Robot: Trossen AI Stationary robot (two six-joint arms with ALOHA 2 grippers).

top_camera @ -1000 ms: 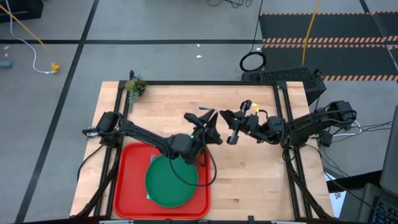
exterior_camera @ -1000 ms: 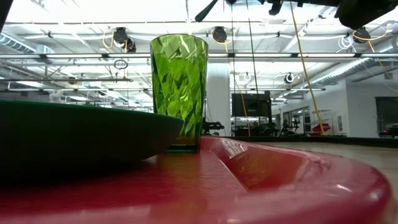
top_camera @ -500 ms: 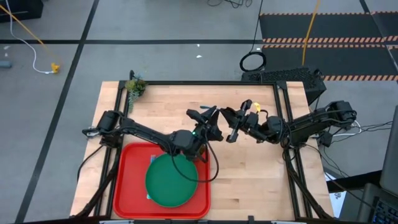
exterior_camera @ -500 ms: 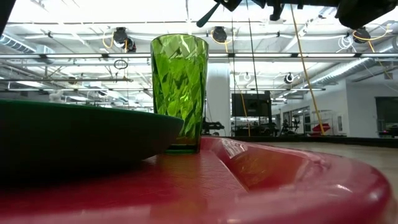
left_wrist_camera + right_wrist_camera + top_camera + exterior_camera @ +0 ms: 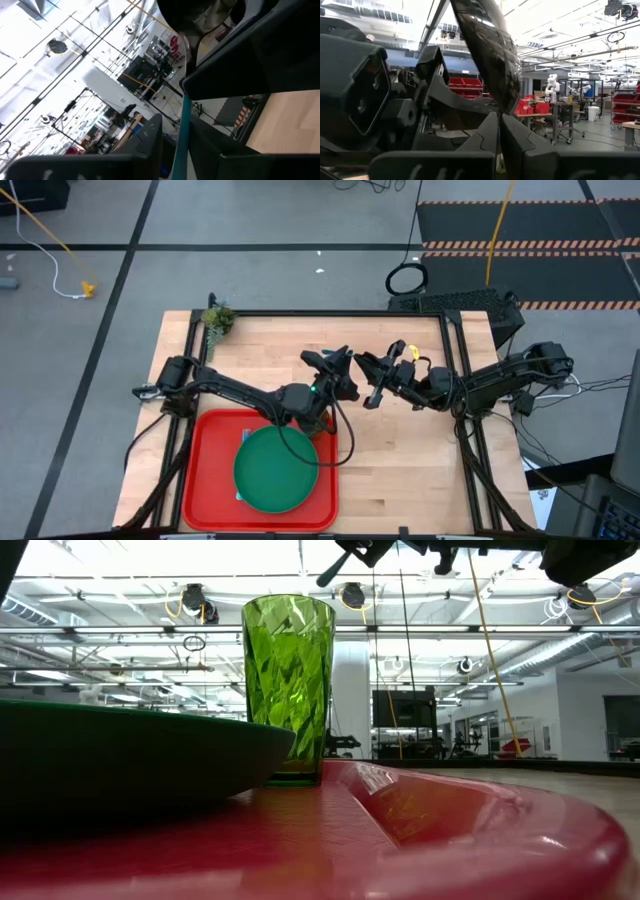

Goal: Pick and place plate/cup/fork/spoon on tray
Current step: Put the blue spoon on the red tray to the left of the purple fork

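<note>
Both arms are up over the middle of the wooden surface, facing each other just above the tray's far edge. The left claw is clenched on a thin light-blue handle; in the left wrist view it runs straight up between the two fingers. That is the handle of the spoon. The right claw sits just beside the left one, tips nearly meeting, and in its own wrist view the fingers are pinched shut on the spoon, the dark shiny bowl sticking up above them. So only the spoon is in the air, off the surface. The red tray is at the near left, with the green plate lying flat in it. The cup stands upright on the tray right behind the plate's rim in the low view.
</note>
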